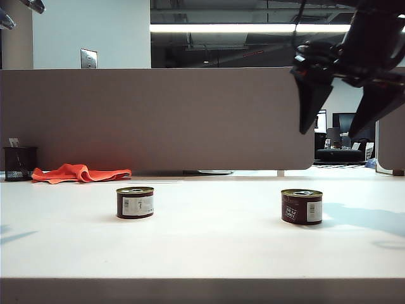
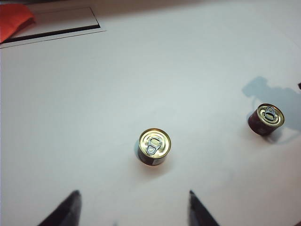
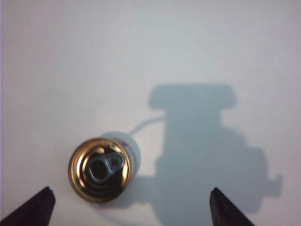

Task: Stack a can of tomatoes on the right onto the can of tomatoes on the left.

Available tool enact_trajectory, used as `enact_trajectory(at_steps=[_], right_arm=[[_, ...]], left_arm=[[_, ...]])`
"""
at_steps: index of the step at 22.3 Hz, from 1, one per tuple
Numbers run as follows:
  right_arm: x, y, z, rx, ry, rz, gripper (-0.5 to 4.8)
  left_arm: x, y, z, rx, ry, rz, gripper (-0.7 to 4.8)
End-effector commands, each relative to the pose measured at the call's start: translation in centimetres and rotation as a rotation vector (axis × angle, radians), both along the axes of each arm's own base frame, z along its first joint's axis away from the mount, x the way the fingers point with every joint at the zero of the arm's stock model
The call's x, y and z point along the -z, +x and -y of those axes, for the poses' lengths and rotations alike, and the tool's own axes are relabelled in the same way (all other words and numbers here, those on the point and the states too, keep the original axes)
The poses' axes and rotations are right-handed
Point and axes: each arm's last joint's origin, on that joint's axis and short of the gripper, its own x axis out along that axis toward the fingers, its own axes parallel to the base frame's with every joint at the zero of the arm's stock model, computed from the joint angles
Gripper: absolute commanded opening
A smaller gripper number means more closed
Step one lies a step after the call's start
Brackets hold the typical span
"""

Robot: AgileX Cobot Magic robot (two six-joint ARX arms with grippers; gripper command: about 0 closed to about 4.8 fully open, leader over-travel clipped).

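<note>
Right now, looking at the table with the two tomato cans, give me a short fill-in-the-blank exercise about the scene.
1. The right gripper hangs above the right can with its jaws ____.
2. Both the right can and the left can stand ____ on the table.
3. The cloth behind the left can is ____ in colour.
4. The left gripper holds ____.

Missing words: open; upright; orange; nothing

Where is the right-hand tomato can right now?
The right can stands upright on the table, right side of the exterior view, apart from the left can, below the open right gripper.
</note>
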Motion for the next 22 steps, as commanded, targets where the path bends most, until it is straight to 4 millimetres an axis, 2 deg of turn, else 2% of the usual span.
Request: enact_trajectory(at_steps=[1,6,9,14,22], right_arm=[[0.3,1.1,-0.5,0.019,0.031,-0.056,4.79],[2.4,2.4,-1.8,0.021,0.061,-0.170,4.79],[3.9,2.6,-3.6,-0.013,0.011,-0.196,4.79],[4.9,2.4,-5.1,-0.031,-0.090,-0.183,4.79],[6.2,2.6,-5.4,-0.018,-0.151,-0.220,4.79]], left_arm=[[-0.2,-0.1,0.0,0.003,-0.006,0.007,2.92],[-0.2,-0.1,0.0,0.003,-0.006,0.007,2.92],[-0.2,-0.1,0.0,0.003,-0.006,0.006,2.91],[-0.2,-0.1,0.0,0.003,-0.003,-0.003,2.91],[-0.1,-0.2,0.0,0.002,0.002,-0.011,2.91]])
